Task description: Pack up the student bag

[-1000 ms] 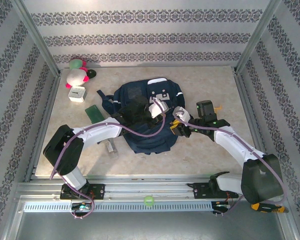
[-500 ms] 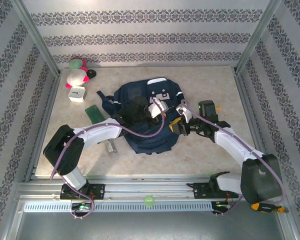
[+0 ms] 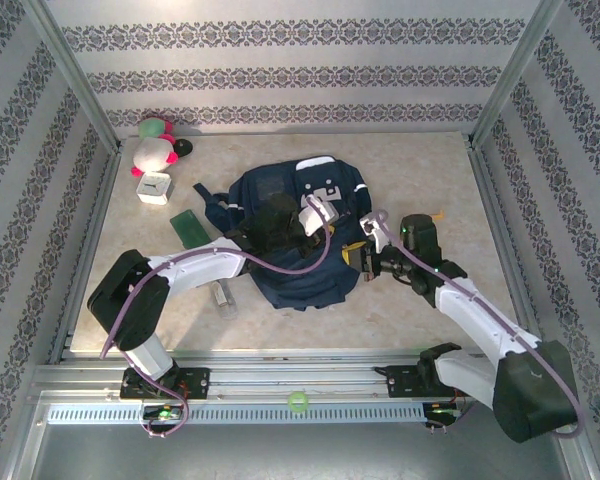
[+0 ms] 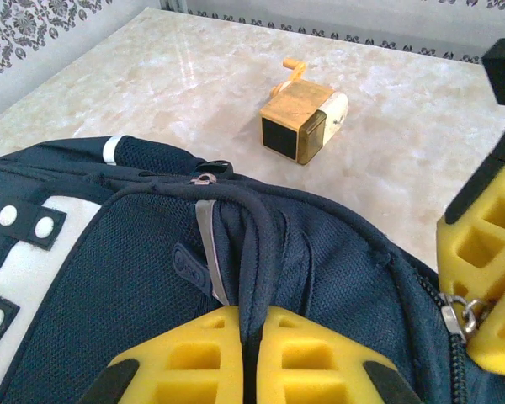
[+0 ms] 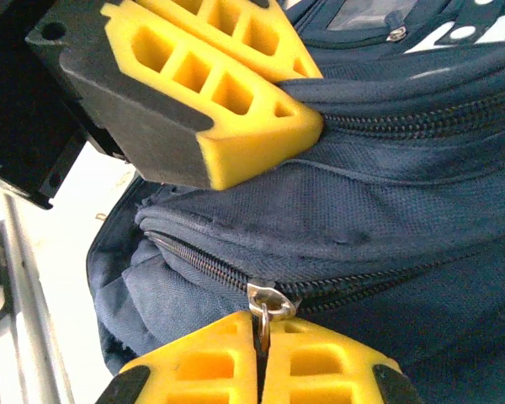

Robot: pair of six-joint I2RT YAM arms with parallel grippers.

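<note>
Lying mid-table: student bag [image 3: 292, 275], navy, white patches toward the far end; its middle is covered by both wrists in the top view.
Left gripper [image 4: 252, 330]: pads pressed together on a raised dark ridge of the bag – fold or strap, cannot tell which; finger bases cut off by the bottom edge of its own camera.
Right gripper [image 5: 259, 341]: pads together, clamped on the zipper pull [image 5: 262, 301]; the lower part of the pull is buried between the pads.
Right gripper, left wrist view: yellow pads at the right edge, mostly cut off, with the metal pull just at their tips.
Left gripper, right wrist view: seen at upper left, its pad tips biting into bag fabric just above a closed zipper line.
Bag opening: hard to make out – the zipper looks parted to the right of the pull, interior dark.
Pencil sharpener [image 4: 303, 123]: yellow, on the table beyond the bag, apart from it; in the top view largely hidden behind the right arm.
Plush toy [image 3: 152, 148]: far-left corner, well apart from the bag.
White cube [image 3: 155, 187]: just beside the plush, detail too small to read.
Green flat item [image 3: 189, 226]: left of the bag, near a strap.
Clear object [image 3: 221, 296]: beside the left arm, partly covered, unidentifiable.
</note>
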